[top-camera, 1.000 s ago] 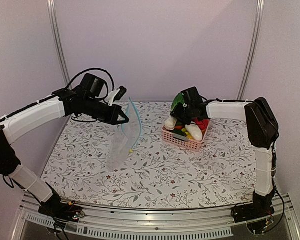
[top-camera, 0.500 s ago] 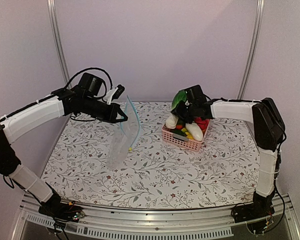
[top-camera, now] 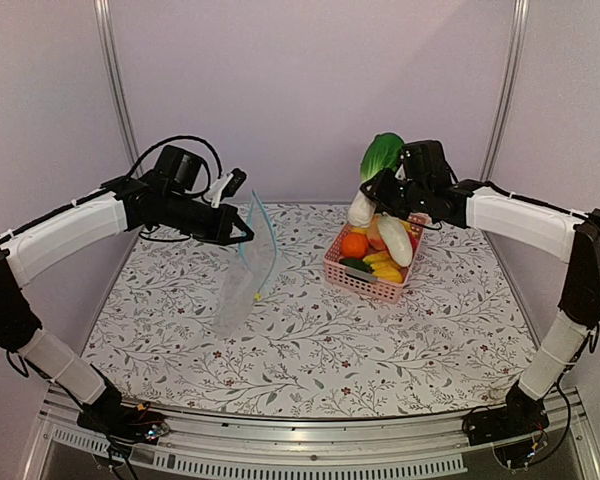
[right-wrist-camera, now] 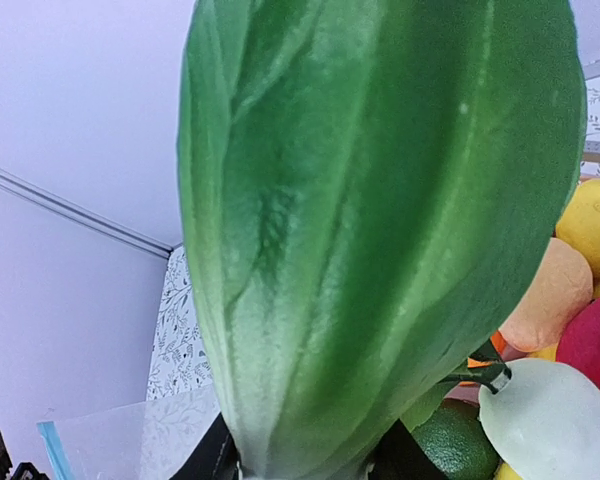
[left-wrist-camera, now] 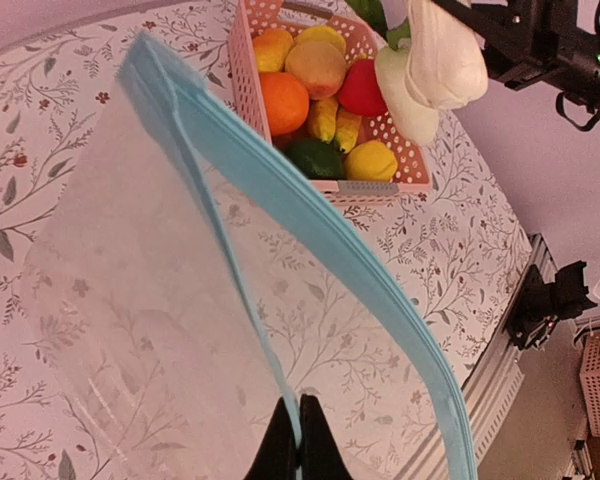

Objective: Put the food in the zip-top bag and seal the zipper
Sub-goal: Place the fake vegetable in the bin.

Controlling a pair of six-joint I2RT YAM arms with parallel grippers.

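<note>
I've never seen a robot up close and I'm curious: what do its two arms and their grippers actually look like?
Both the left arm and the right arm are slim tubes in white shells, joined by black joints. The left gripper and right gripper are black, each with two fingers. A black cable loops above the left wrist.

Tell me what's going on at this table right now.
The left gripper is pinched shut on the clear zip-top bag, holding it up off the table with its blue zipper edge open towards the basket. The right gripper holds the bok choy in the air above the pink basket, which has other toy fruit in it. No food shows in the bag yet.
</note>
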